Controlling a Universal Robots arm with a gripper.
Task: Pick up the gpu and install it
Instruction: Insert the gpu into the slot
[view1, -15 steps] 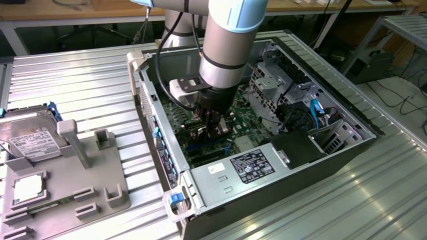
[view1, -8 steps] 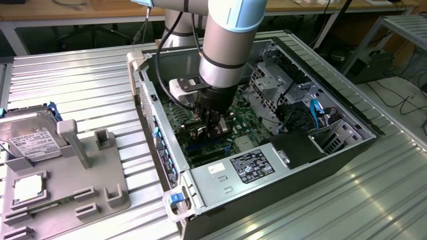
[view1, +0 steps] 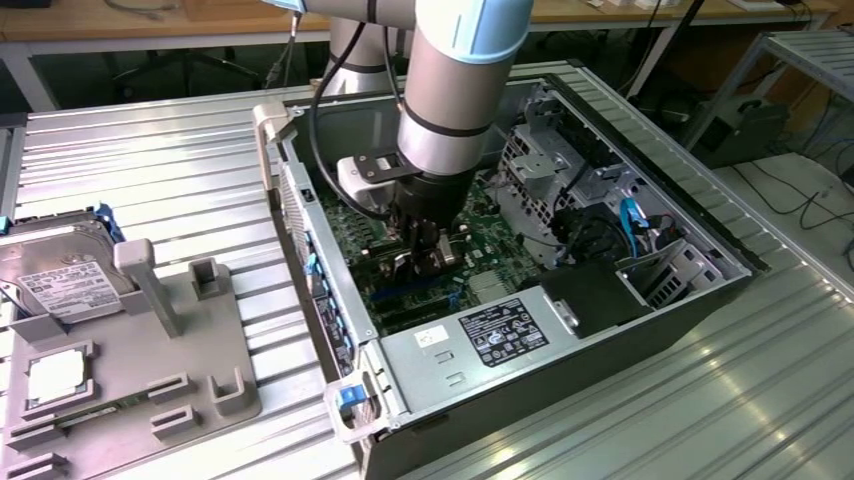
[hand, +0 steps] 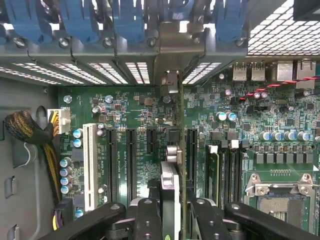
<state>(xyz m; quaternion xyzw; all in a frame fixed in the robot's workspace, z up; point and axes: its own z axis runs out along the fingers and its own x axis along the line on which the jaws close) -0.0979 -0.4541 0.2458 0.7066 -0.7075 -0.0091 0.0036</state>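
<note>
Exterior view first: the arm reaches down into the open computer case (view1: 694, 235), and its gripper (view1: 424, 258) hangs low over the motherboard (view1: 501, 240), close to the blue-tabbed rear wall. On the grey fixture tray (view1: 200, 370) at the exterior view's left sit a hard drive (view1: 60, 270) and a small square chip (view1: 56, 375). To my eye the card is being seated, so it wants to stay upright and square to its slot, pressed straight down.

Wrist view next: the fingers (hand: 150, 220) are clamped narrow on the gpu (hand: 171, 190), seen edge-on, thin and dark, with its silver bracket (hand: 170, 82) up against the rear slot openings. It stands over the motherboard between two long black slots (hand: 131, 160).
</note>
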